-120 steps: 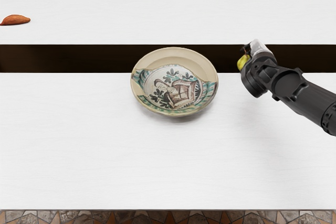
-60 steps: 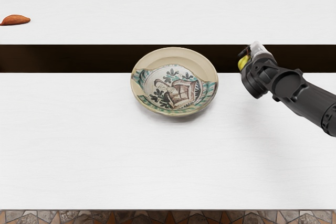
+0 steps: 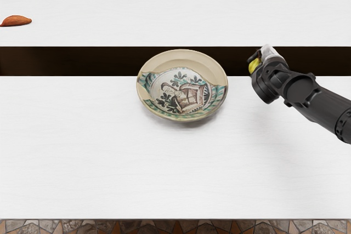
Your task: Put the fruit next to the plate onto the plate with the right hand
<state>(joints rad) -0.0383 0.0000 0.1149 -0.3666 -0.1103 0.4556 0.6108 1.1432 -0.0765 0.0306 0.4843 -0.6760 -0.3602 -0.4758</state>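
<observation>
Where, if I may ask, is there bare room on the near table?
Bare: left of the plate, and the wide front strip below it. Crowded: right of the plate, where the right hand is at the yellow fruit.

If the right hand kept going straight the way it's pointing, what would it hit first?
Probably the yellow fruit right before the right hand; past that, the dark gap, not the plate.

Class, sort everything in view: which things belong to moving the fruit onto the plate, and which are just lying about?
Belongs: small yellow fruit; round painted ceramic plate; black right hand.
Lying about: orange-brown oval item on the far white table.
</observation>
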